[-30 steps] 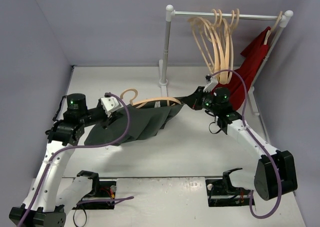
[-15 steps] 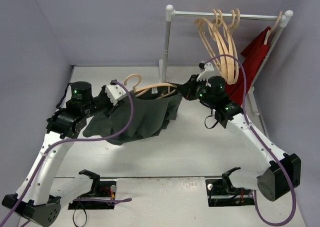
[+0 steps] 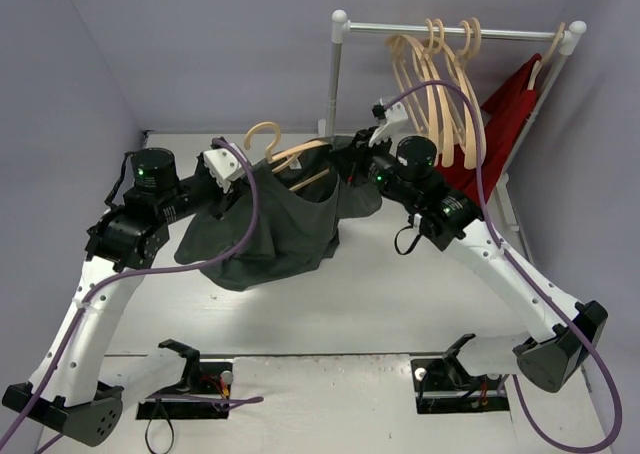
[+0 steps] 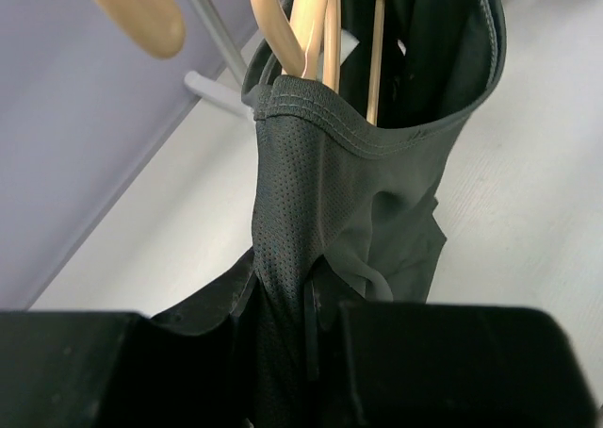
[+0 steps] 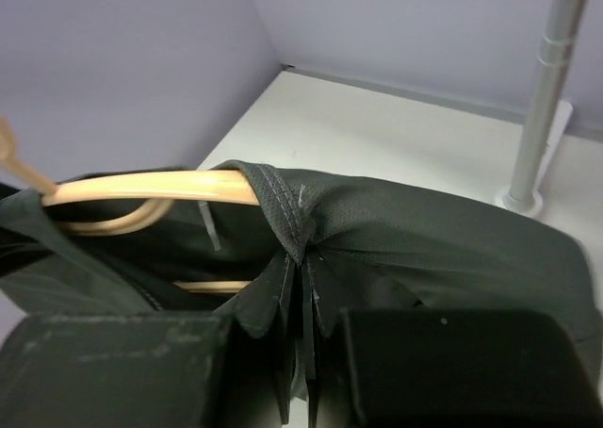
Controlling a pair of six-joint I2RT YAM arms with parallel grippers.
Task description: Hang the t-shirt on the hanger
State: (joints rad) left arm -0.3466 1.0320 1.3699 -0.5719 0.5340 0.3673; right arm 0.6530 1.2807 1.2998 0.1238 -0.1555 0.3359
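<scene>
Right now your left gripper (image 3: 226, 174) pinches one edge of the t-shirt (image 3: 265, 239) and your right gripper (image 3: 348, 164) pinches the opposite edge, with cloth bunched between each pair of fingers. The shirt hangs between them over the table (image 3: 400, 294), toward 9 o'clock from its centre. The hanger (image 3: 263, 137) sits partly inside the opening, hook out at the shirt's 12 o'clock; how deep it reaches is unclear.

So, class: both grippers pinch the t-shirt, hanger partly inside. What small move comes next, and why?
Probably the right gripper should draw the t-shirt slightly further along the hanger: the neckline bunches at its pinch, leaving the wooden arm exposed beside it, while the left gripper holds the opposite edge.
</scene>
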